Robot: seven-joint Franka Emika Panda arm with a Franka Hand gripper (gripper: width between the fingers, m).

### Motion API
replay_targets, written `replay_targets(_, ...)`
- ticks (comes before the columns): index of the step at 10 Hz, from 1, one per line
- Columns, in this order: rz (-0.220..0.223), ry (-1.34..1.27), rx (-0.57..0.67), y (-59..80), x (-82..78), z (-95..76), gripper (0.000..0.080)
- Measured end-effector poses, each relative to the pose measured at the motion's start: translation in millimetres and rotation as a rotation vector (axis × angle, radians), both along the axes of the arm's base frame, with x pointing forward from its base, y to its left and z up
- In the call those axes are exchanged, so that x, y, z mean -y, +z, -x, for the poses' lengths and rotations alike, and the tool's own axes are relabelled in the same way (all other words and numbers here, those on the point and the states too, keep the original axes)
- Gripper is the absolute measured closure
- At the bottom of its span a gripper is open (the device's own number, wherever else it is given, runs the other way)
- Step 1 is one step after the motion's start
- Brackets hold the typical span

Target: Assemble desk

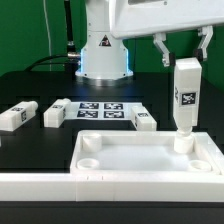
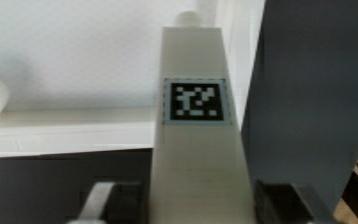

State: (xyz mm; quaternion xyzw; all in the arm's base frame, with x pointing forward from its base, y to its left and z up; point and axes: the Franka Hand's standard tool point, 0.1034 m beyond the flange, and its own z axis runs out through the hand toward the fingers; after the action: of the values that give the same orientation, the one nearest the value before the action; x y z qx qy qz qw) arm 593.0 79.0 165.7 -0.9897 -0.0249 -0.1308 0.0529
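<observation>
Black table [image 1: 30,150] — jaws part-open, clamping upright leg [image 1: 185,95] over desk top [image 1: 140,160].

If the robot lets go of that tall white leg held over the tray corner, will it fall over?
Probably it would wobble. The leg is tall and narrow, its peg not yet in the desk top corner socket, so a nudge could tip it. It looks stiff, hard plastic, unlikely to bend. The tool grips its flat sides.
</observation>
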Motion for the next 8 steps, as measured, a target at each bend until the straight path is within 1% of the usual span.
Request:
replay_targets(2,0.019,0.050,0.029,8.5,0.9,-11.0,0.0512)
replay_targets(5,0.016,0.042,0.046,6.9,0.9,-10.8,0.0512)
replay_targets(6,0.027,0.055,0.142,10.8,-0.4,-19.2,0.0512)
replay_targets(7,0.045,0.095,0.215,8.4,-6.0,-21.3,0.0512)
replay_targets(8,0.055,0.125,0.213,5.8,-7.9,-21.2,0.0512)
